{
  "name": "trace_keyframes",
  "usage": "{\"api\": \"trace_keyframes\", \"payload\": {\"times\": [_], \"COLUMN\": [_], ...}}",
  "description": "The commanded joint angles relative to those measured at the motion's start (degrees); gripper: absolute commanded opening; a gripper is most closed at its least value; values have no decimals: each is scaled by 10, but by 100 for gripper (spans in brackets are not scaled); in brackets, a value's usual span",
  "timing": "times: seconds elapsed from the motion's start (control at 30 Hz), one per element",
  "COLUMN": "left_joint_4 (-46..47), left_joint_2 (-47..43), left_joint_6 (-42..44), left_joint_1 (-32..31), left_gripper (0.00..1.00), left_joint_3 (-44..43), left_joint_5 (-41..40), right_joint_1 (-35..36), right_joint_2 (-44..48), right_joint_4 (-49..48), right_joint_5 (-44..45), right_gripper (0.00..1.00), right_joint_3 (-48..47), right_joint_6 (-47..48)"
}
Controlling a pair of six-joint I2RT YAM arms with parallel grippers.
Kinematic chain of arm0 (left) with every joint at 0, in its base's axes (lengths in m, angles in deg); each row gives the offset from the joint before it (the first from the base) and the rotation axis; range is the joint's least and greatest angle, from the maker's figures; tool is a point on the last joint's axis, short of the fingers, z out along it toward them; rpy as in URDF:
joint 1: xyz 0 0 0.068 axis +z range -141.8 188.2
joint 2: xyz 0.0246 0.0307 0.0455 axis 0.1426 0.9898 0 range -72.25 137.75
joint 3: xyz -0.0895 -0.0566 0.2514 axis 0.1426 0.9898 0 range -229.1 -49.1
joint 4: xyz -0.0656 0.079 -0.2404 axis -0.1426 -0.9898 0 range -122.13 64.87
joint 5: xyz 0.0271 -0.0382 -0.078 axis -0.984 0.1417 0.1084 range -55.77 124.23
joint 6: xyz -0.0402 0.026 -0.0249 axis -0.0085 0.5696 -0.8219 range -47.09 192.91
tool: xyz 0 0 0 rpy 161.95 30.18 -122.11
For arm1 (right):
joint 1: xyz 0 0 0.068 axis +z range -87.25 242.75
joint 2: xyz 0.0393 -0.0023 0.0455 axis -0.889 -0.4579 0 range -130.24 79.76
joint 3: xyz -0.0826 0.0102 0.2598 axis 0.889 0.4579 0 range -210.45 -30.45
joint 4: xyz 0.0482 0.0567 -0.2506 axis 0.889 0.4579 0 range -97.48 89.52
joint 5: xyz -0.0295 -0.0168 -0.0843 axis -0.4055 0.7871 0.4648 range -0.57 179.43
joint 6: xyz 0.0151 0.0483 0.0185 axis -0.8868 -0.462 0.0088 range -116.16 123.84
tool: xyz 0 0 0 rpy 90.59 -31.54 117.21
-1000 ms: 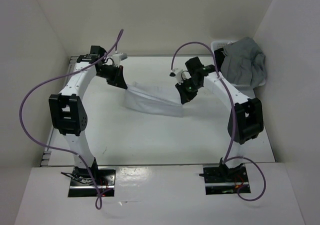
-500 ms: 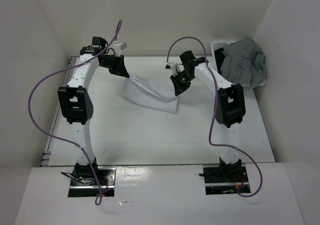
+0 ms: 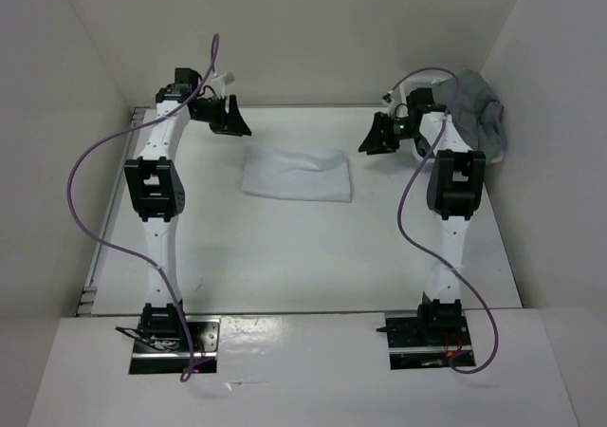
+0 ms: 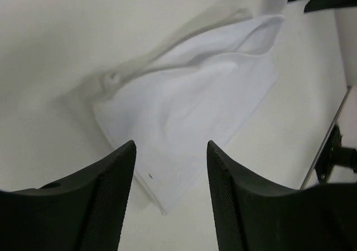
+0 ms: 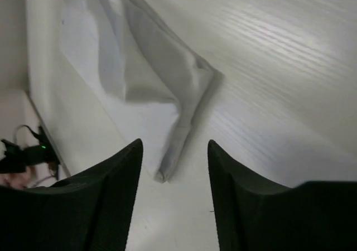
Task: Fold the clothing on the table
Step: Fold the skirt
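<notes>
clothing (image 3: 296,174) – thin white cloth, matt, soft wrinkles; table (image 3: 285,256) – smooth white top, faint sheen, slight grain

White arm links (image 3: 159,142), black joint housings (image 3: 152,188), purple cables (image 3: 70,182). Left end effector (image 4: 170,150), right end effector (image 5: 174,148): black fingers (image 4: 106,201), textured inner faces. Green light (image 3: 402,112) just behind right end effector.

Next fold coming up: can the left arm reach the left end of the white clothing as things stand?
Probably yes. The left gripper hangs open just past the left end of the clothing, nothing between them; the right gripper stands off at the other end.
</notes>
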Motion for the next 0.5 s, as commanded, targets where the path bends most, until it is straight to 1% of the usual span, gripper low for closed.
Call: {"api": "trace_keyframes", "payload": {"times": [0.0,0.03,0.07,0.13,0.2,0.23,0.27,0.3,0.33,0.37,0.4,0.43,0.47], "left_joint_4": [21,14,-4,-28,-40,-48,-66,-78,-108,-124,-145,-180,-188], "left_joint_2": [45,57,78,84,69,60,42,33,12,2,-8,-27,-39], "left_joint_6": [-42,-50,-50,-50,-29,-22,-15,-8,10,17,30,57,58], "left_joint_1": [19,25,25,25,25,25,25,25,25,18,7,0,-7], "left_gripper": [62,63,65,65,66,66,66,66,66,66,66,66,66], "left_joint_3": [-107,-134,-159,-204,-198,-193,-188,-180,-180,-174,-174,-164,-148], "left_joint_5": [55,65,71,64,55,50,45,37,25,-12,-29,-47,-69], "right_joint_1": [-28,-28,-28,-28,-15,-9,-2,17,27,53,67,80,92], "right_joint_2": [-39,-44,-44,-21,3,30,45,61,96,116,137,178,197], "right_joint_4": [-27,-27,-21,-27,-27,-20,-14,-8,-8,-18,-26,-31,-37], "right_joint_5": [-134,-144,-144,-134,-120,-112,-102,-85,-45,-19,11,78,106], "right_gripper": [57,60,60,61,66,66,68,68,68,68,68,68,68], "right_joint_3": [-49,-55,-55,-42,-14,-5,4,25,39,73,91,107,142], "right_joint_6": [-75,-66,-66,-55,-43,-33,-17,-12,-6,-6,-6,-6,-6]}}
